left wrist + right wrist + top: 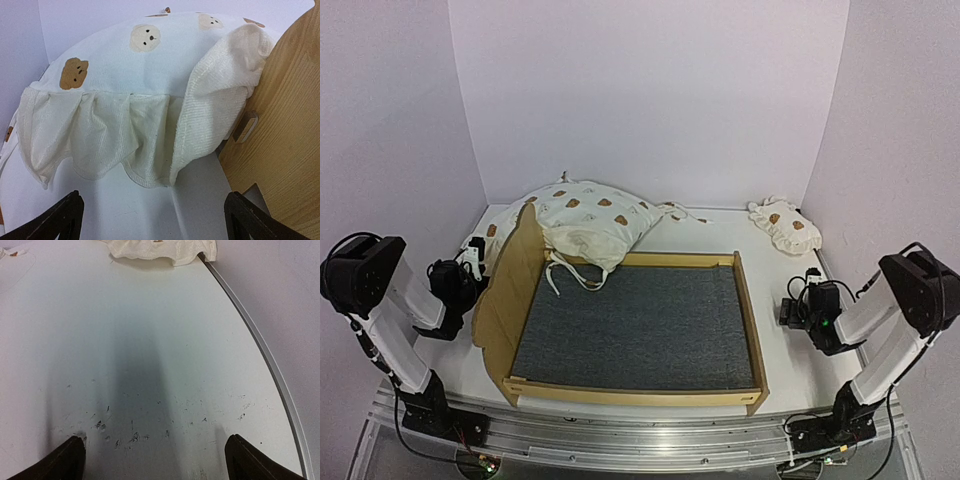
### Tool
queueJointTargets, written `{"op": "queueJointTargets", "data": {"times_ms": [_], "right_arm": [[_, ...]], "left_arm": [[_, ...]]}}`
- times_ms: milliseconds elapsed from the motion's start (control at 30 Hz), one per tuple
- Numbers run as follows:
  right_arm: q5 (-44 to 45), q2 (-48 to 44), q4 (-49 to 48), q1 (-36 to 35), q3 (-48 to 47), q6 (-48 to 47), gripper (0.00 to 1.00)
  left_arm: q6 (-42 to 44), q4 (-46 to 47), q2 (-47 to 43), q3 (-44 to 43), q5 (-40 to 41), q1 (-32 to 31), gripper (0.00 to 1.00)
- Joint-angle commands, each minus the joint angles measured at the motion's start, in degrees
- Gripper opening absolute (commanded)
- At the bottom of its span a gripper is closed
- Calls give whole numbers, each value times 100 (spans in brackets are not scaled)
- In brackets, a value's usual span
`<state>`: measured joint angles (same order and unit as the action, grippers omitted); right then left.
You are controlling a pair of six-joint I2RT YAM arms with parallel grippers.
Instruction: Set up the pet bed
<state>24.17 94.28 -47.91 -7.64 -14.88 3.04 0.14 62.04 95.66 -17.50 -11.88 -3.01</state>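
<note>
Pet bed [640, 396]: low rectangular light-wood frame, sits flat and upright, centre of the top view. Tall curved headboard [508, 290] stands along its 9 o'clock side. Dark grey felt base [640, 320] lies flat inside, mostly bare.

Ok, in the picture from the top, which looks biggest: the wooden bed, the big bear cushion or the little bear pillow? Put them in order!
1. pet bed: biggest by far.
2. big bear cushion: clearly smaller, though part hides behind the headboard.
3. little bear pillow: smallest.
</note>
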Motion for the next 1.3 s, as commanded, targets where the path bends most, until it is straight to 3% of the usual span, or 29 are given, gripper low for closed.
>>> {"op": "queueJointTargets", "data": {"times_ms": [0, 133, 167, 300, 433, 500, 633, 767, 900, 1033, 1267], "right_arm": [[110, -739, 975, 16, -189, -9, 98], [832, -1955, 2754, 9, -860, 1039, 98], [686, -2225, 3002, 12, -971, 1151, 98], [-552, -2813, 3903, 10, -1527, 1528, 98], [-1904, -2778, 4429, 11, -2289, 2154, 98], [-2721, -2517, 4898, -17, -3048, 2450, 93], [-3223, -1507, 6093, -672, -4787, 2814, 77], [-2896, -365, 6597, -1665, -6445, 3342, 76], [-2932, 845, 6595, -2303, -7593, 4528, 75], [-3148, 2090, 6578, -2961, -8762, 4876, 77], [-3311, 3856, 6577, -3530, -10453, 5256, 79]], "left_arm": [[39, 205, -104, -96, -24, -3, 100], [6, 162, -287, -76, -1, 4, 100], [-106, -238, -559, -157, 84, 2, 100], [533, -2954, -1738, -1158, -478, 22, 100], [407, -3307, -2936, -1202, -190, 155, 100], [505, -3534, -3159, -1504, 116, 158, 100], [769, -4825, -2475, -3059, 660, 160, 100], [1545, -5614, -1357, -4375, 603, 160, 100], [3063, -5898, -715, -4862, -28, 160, 100], [4668, -6562, -208, -5171, -523, 162, 100], [6066, -7340, 1313, -6189, -127, 231, 95]]}}
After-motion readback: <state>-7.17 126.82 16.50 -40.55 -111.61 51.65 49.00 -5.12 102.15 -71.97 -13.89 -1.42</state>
